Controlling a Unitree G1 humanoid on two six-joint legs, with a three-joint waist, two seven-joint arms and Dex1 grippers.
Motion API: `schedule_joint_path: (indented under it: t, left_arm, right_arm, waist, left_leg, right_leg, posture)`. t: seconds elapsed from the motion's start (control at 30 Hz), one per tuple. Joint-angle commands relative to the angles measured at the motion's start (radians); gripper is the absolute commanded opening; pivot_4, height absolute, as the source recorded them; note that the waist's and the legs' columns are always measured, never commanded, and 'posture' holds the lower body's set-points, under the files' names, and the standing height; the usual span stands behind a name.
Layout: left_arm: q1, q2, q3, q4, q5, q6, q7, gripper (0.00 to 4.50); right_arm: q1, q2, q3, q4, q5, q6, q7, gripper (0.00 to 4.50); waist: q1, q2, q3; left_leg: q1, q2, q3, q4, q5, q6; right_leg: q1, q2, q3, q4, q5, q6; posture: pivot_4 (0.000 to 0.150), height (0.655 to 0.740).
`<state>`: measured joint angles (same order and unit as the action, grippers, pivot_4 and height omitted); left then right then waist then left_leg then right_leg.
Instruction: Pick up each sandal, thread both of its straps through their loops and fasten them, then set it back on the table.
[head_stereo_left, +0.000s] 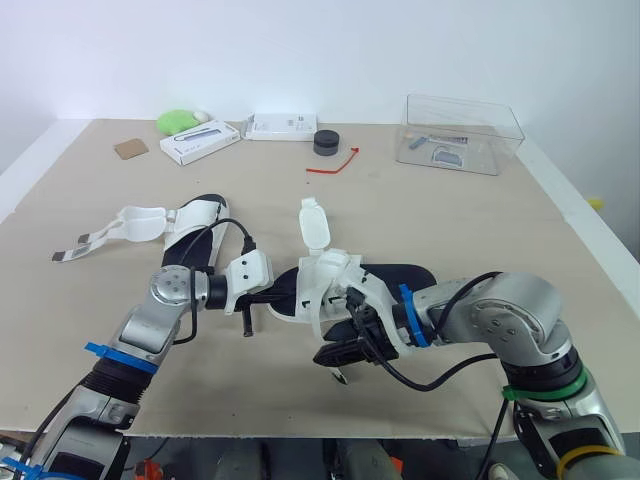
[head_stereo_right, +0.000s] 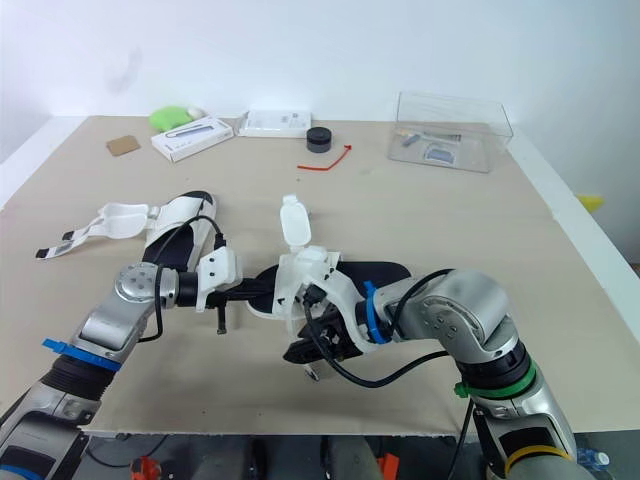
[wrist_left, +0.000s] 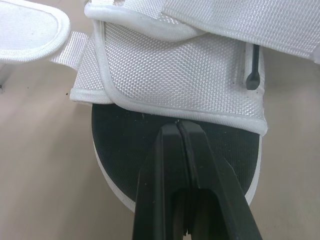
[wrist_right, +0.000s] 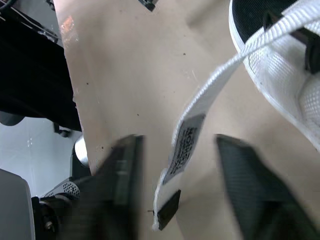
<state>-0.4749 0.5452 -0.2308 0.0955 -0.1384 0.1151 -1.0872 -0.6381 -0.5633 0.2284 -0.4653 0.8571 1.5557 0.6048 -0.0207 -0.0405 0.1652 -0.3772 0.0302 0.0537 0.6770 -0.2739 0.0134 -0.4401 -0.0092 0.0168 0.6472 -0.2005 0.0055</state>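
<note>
A sandal (head_stereo_left: 385, 275) with a black insole and white mesh upper lies mid-table, one white strap flap (head_stereo_left: 314, 222) standing upright. My left gripper (wrist_left: 178, 125) is shut, its tips resting on the black insole at the edge of the mesh upper (wrist_left: 170, 75). Open at the sandal's near side, my right gripper (wrist_right: 180, 142) has a loose white strap (wrist_right: 187, 145) with a label hanging between its fingers (wrist_right: 120, 190), untouched by either. A second sandal (head_stereo_left: 195, 225) lies to the left rear, its straps (head_stereo_left: 100, 235) spread out unfastened on the table.
Along the back stand a clear plastic box (head_stereo_left: 462, 133), two white boxes (head_stereo_left: 200, 141) (head_stereo_left: 281, 126), a black round object (head_stereo_left: 326, 141), a red tie (head_stereo_left: 335, 163), a green object (head_stereo_left: 177, 121) and a brown card (head_stereo_left: 130, 149). The table's front edge (head_stereo_left: 300, 435) is close behind my grippers.
</note>
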Motion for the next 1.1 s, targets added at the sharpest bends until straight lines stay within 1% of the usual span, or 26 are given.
schedule_joint_path:
  t: [0.03,0.07,0.2,0.3,0.43,0.53,0.6,0.7,0.8,0.93,1.1]
  left_arm:
    - [0.015,0.009,-0.004,-0.003,0.016,0.011,0.007,0.00]
    - [0.015,0.010,-0.005,-0.004,0.016,0.011,0.007,0.00]
    - [0.017,0.011,-0.007,-0.006,0.015,0.013,0.005,0.00]
    - [0.017,0.012,-0.008,-0.003,0.016,0.011,0.002,0.00]
    - [0.011,0.010,-0.010,0.006,0.016,0.006,-0.003,0.00]
    - [0.007,0.007,-0.012,0.010,0.015,0.003,-0.004,0.00]
    - [0.005,0.004,-0.013,0.012,0.015,0.000,-0.006,0.00]
    - [0.004,0.001,-0.013,0.014,0.015,-0.002,-0.007,0.00]
    - [0.004,-0.002,-0.013,0.017,0.017,-0.004,-0.008,0.00]
    - [0.005,-0.005,-0.012,0.017,0.019,-0.006,-0.007,0.00]
    - [0.011,-0.005,-0.010,0.012,0.020,-0.006,-0.006,0.00]
  right_arm:
    - [-0.006,-0.008,-0.038,-0.014,0.013,0.015,0.003,0.48]
    - [-0.002,-0.011,-0.042,-0.016,0.013,0.017,0.003,0.09]
    - [0.021,-0.011,-0.075,-0.018,0.023,0.030,0.005,0.09]
    - [0.032,0.019,-0.135,-0.006,0.043,0.046,0.005,0.09]
    - [-0.029,0.106,-0.287,0.134,0.165,0.059,-0.041,0.09]
    - [-0.095,0.136,-0.354,0.253,0.242,0.059,-0.114,0.09]
    - [-0.161,0.142,-0.395,0.345,0.255,0.059,-0.155,0.09]
    - [-0.221,0.137,-0.423,0.452,0.280,0.059,-0.211,0.09]
    - [-0.279,0.129,-0.441,0.548,0.254,0.059,-0.241,0.09]
    - [-0.306,0.116,-0.439,0.602,0.235,0.059,-0.250,0.09]
    - [-0.304,0.096,-0.423,0.621,0.225,0.059,-0.244,0.09]
  waist:
    - [0.000,0.000,0.000]
    - [0.000,0.000,0.000]
    - [0.000,0.000,0.000]
    - [0.000,0.000,0.000]
    - [0.000,0.000,0.000]
    - [0.000,0.000,0.000]
    - [-0.001,0.000,0.000]
    - [0.000,0.000,0.000]
    - [0.000,0.000,0.000]
    - [0.000,0.000,0.000]
    - [0.000,0.000,0.000]
  left_leg:
    - [0.000,0.000,0.000,0.000,0.000,0.000]
    - [0.000,0.000,0.000,0.000,0.000,0.000]
    - [0.000,0.000,0.000,0.000,0.000,0.000]
    - [0.000,0.000,0.000,0.000,0.000,0.000]
    - [0.000,0.000,0.000,0.000,0.000,0.000]
    - [0.000,0.000,0.000,0.000,0.000,0.000]
    - [0.000,0.000,0.000,0.000,0.000,0.000]
    - [-0.001,0.000,0.000,-0.001,0.000,0.000]
    - [-0.001,0.000,0.000,-0.002,0.000,0.000]
    - [-0.004,-0.002,0.000,-0.002,0.000,0.000]
    - [-0.006,-0.002,0.000,-0.002,0.000,0.000]
  right_leg:
    - [0.000,0.000,0.000,0.000,0.000,0.000]
    - [0.000,0.000,0.000,0.000,0.000,0.000]
    - [0.000,0.000,0.000,0.000,0.000,0.000]
    - [0.000,0.000,0.000,0.000,0.000,0.000]
    - [0.000,0.000,0.000,0.000,0.000,0.000]
    - [0.000,0.000,0.000,0.000,0.000,0.000]
    - [0.000,0.000,0.000,0.000,0.000,0.000]
    - [0.000,0.000,0.000,0.000,0.001,-0.001]
    - [0.000,-0.001,0.000,-0.001,0.002,-0.003]
    - [-0.002,-0.002,0.000,-0.001,0.002,-0.003]
    - [-0.002,-0.004,-0.001,-0.002,0.002,-0.002]
  posture:
    - [0.150,0.7400]
    - [0.150,0.7400]
    - [0.150,0.7400]
    - [0.150,0.7400]
    - [0.150,0.7400]
    - [0.150,0.7400]
    - [0.150,0.7400]
    - [0.150,0.7400]
    - [0.150,0.7400]
    - [0.150,0.7400]
    - [0.150,0.7400]
